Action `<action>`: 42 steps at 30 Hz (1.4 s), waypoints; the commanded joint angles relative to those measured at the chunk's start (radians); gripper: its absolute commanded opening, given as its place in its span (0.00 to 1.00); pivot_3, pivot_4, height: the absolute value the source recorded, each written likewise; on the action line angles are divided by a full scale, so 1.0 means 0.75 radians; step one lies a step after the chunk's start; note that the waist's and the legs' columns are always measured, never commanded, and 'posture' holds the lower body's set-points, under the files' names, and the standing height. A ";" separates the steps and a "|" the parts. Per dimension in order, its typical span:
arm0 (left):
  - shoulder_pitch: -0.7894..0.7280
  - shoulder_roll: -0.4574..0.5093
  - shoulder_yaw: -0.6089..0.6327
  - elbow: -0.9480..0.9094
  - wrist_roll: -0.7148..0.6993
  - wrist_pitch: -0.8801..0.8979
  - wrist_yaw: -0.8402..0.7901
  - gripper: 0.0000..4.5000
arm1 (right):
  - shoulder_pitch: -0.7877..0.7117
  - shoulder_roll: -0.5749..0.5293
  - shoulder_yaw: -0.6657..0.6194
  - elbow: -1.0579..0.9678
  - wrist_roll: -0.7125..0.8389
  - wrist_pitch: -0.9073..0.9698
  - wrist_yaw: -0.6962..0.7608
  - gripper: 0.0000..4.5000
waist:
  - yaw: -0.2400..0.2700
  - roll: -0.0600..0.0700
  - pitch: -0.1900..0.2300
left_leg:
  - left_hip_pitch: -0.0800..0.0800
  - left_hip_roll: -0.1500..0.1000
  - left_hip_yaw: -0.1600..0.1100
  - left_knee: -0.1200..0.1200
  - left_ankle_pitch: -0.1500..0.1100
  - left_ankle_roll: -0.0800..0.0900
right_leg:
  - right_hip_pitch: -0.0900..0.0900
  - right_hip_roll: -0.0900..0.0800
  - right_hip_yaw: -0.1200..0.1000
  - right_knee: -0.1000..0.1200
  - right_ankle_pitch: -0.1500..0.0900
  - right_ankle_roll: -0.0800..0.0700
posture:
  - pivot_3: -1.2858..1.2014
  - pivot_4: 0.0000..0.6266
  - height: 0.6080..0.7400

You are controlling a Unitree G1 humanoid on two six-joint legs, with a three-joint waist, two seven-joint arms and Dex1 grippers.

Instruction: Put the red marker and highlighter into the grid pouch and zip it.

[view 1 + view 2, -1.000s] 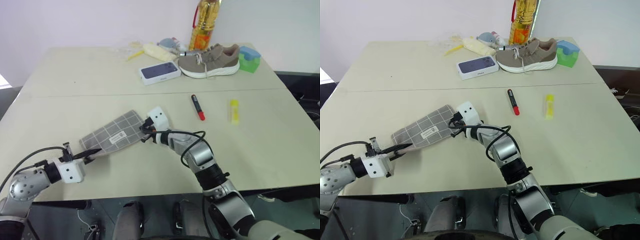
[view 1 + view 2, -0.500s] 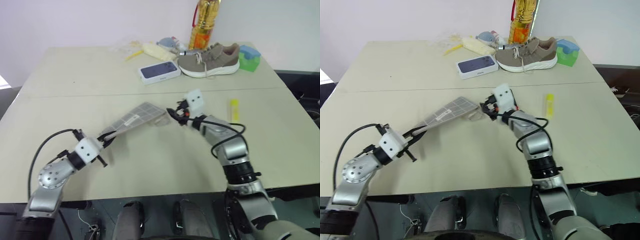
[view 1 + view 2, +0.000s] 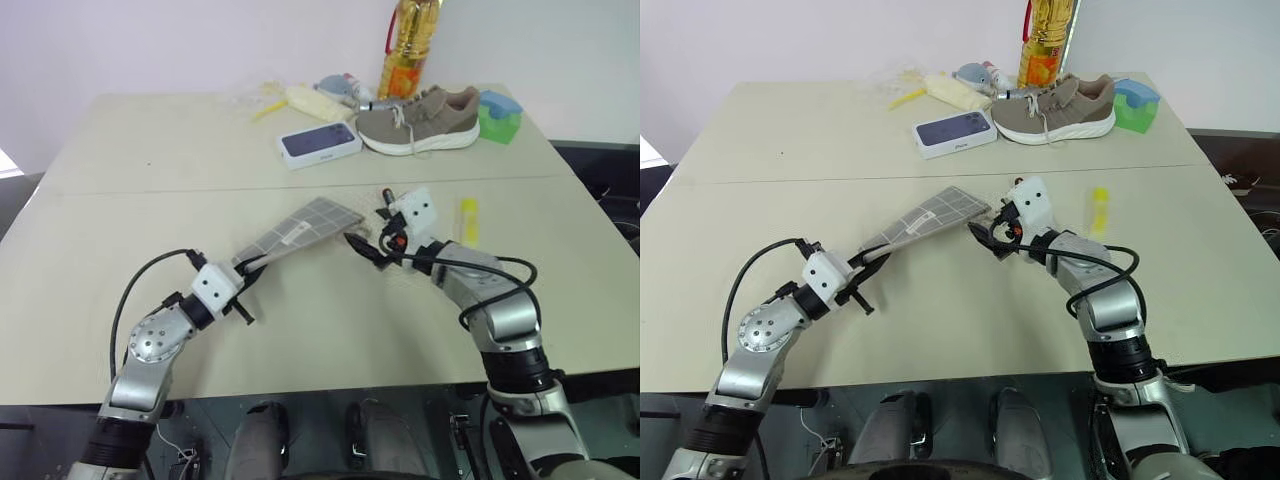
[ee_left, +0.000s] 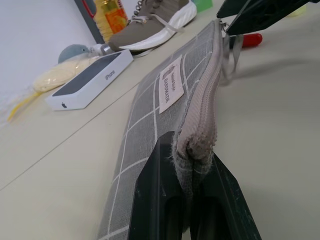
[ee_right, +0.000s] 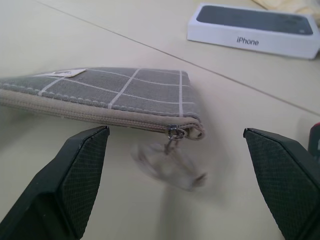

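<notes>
The grid pouch [image 3: 300,225], grey with white lines and a small label, hangs tilted above the table. My left gripper [image 3: 245,268] is shut on its near end, and the fabric is pinched between the fingers [image 4: 160,165]. My right gripper [image 5: 175,130] is open just off the pouch's far end, touching nothing. There the zipper pull [image 5: 170,160] dangles from the slider. The red marker [image 4: 252,39] lies on the table behind the right hand, mostly hidden by it. The yellow highlighter [image 3: 467,218] lies to the right of that hand.
At the back of the table are a white phone box [image 3: 320,144], a tan shoe [image 3: 418,120], a bottle [image 3: 405,50], a green and blue block [image 3: 498,117] and some yellowish packets [image 3: 300,100]. A seam crosses the tabletop [image 3: 150,190].
The pouch has been lifted off the table and carried right by both grippers. The right gripper has opened, letting go of the zipper end. The pull now swings loose.
</notes>
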 commanded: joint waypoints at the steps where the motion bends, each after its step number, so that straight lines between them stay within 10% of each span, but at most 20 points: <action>1: 0.012 -0.010 -0.015 -0.033 0.002 -0.022 0.000 0.00 | -0.038 0.055 -0.041 0.006 0.037 0.032 -0.053 0.99 | 0.000 0.000 0.000 | 0.000 0.000 0.000 0.000 0.000 0.000 | 0.000 0.000 0.000 0.000 0.000 0.000 | 0.52 0.24 0.88; 4: 0.016 -0.017 -0.014 -0.039 0.006 -0.023 0.006 0.00 | -0.049 0.084 -0.062 0.016 0.057 0.072 -0.078 0.81 | 0.000 0.000 0.000 | 0.000 0.000 0.000 0.000 0.000 0.000 | 0.000 0.000 0.000 0.000 0.000 0.000 | 0.52 0.24 0.88; 11: 0.026 -0.030 -0.010 -0.054 0.015 -0.019 0.017 0.00 | -0.056 0.085 -0.046 0.012 0.061 0.080 -0.080 0.01 | 0.000 0.000 0.000 | 0.000 0.000 0.000 0.000 0.000 0.000 | 0.000 0.000 0.000 0.000 0.000 0.000 | 0.52 0.24 0.88; 31: -0.133 -0.186 -0.149 -0.003 0.100 0.076 0.087 0.00 | -0.171 -0.117 0.572 -0.337 -0.165 -0.012 0.248 0.01 | 0.002 0.000 0.000 | 0.000 -0.001 -0.001 0.000 0.000 0.000 | 0.000 0.000 0.000 0.000 0.000 0.000 | 0.52 0.24 0.88; 40: -0.173 -0.231 -0.148 0.024 0.110 0.088 0.121 0.00 | -0.181 -0.116 0.588 -0.358 -0.192 0.020 0.301 0.01 | 0.002 -0.001 0.000 | 0.000 -0.001 -0.001 0.001 0.000 0.000 | 0.000 0.000 0.000 0.000 0.000 0.000 | 0.52 0.24 0.88; 42: -0.173 -0.231 -0.136 0.027 0.121 0.085 0.143 0.00 | -0.162 -0.139 0.549 -0.369 -0.184 0.039 0.313 0.13 | 0.002 -0.001 0.000 | 0.000 -0.001 -0.001 0.001 0.000 0.000 | 0.000 0.000 0.000 0.000 0.000 0.000 | 0.52 0.24 0.88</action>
